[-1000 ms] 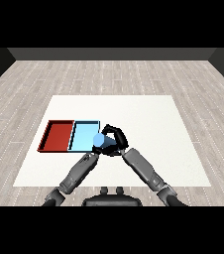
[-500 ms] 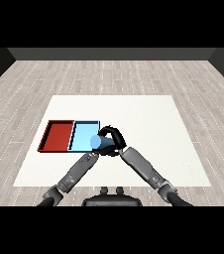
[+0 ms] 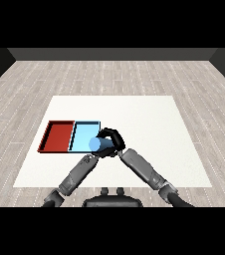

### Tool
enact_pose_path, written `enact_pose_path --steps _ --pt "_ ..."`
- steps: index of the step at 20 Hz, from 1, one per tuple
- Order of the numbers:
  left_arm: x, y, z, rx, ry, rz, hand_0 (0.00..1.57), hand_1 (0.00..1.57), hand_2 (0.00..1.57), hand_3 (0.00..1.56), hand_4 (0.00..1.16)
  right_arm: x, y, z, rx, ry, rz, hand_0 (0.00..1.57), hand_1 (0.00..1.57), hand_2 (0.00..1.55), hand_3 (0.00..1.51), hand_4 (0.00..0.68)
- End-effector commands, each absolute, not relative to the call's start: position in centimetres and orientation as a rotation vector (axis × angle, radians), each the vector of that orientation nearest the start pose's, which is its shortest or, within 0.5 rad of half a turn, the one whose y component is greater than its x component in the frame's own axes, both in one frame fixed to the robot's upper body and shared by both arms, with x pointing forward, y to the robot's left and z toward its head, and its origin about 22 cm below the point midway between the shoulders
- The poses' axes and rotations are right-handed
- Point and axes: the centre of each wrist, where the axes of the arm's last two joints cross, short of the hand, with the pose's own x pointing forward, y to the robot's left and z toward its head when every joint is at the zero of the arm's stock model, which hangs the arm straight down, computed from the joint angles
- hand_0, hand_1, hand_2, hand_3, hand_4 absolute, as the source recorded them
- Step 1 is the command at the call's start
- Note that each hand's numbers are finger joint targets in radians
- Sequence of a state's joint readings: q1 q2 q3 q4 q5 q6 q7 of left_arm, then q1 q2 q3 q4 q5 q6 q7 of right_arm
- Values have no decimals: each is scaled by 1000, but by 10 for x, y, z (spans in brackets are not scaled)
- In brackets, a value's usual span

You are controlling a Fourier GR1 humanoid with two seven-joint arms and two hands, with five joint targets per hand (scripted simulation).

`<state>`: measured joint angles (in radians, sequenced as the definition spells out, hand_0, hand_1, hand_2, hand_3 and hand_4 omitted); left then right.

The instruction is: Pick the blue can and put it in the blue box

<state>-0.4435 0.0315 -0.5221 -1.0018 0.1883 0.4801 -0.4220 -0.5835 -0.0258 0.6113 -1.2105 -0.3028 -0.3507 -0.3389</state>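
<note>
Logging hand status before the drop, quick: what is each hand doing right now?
Right hand: curled round the blue can, holding it.
Left hand: mostly hidden behind the can; cannot be told.

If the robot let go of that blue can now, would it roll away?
Probably it would roll a little: the blue can looks round and smooth and lies tilted in the right hand. It hangs at the light blue tray's edge, whose low rim might stop it.

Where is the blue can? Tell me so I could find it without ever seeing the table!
Look at the white table, then at the two trays lying side by side near its left. At the right edge of the light blue tray, the right hand curls round the blue can. It is the only round thing there, tipped sideways, not flat like the trays.
</note>
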Motion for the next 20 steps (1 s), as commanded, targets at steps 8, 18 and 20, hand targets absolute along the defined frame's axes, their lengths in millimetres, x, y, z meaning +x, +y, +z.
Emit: enact_pose_path --steps 8,18,20 --pt "308 98 -39 -114 -1794 -117 1425 1425 1347 1000 683 298 -47 51 522 -1884 186 1267 1267 1371 1326 415" --pt "291 83 -31 -104 -1745 -124 1571 1571 1520 1454 1121 288 -57 60 473 -1859 217 0 0 0 0 0" --pt "302 84 -30 -65 -1736 -126 1571 1571 1546 1477 1138 304 -57 51 477 -1877 218 0 0 0 0 0"
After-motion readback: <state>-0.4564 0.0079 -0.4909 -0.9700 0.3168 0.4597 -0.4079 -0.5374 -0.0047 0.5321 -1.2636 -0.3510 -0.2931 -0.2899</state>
